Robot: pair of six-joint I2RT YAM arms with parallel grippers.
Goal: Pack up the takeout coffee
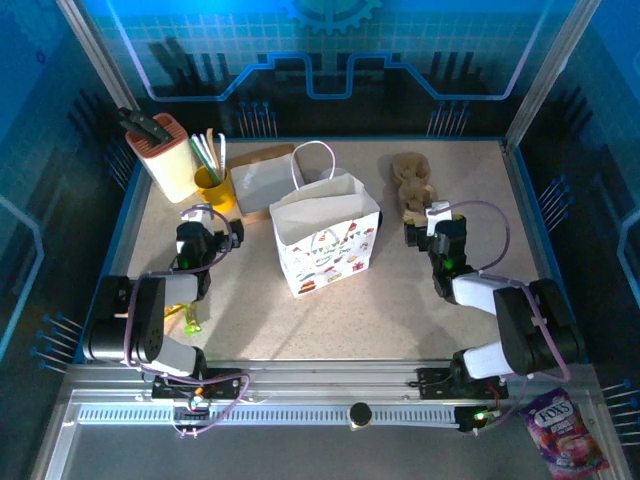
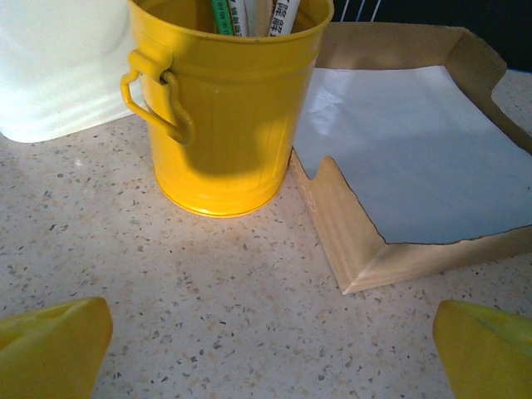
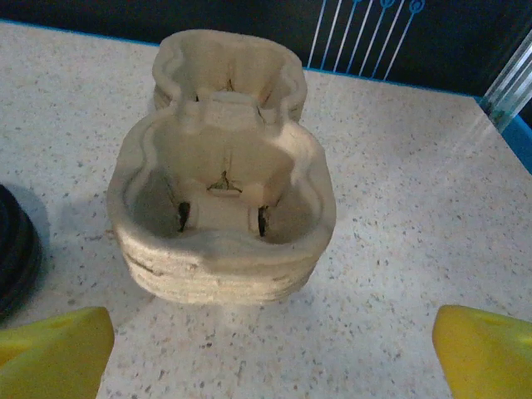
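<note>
Left hand [image 2: 266,356] released before yellow pail [image 2: 224,116] and cardboard tray [image 2: 345,229], right hand [image 3: 266,357] released before pulp carriers [image 3: 220,208] (stacked); paper bag [image 1: 328,250] stands between them.

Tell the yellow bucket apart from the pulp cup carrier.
The yellow bucket is glossy and round; the cup carrier is matte beige with moulded wells. The bucket holds printed sticks; the carrier's wells are empty. Both stand on the speckled table.

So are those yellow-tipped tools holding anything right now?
No, nothing is held. The left tool stands open facing the yellow bucket; the right tool stands open before the pulp cup carrier.
</note>
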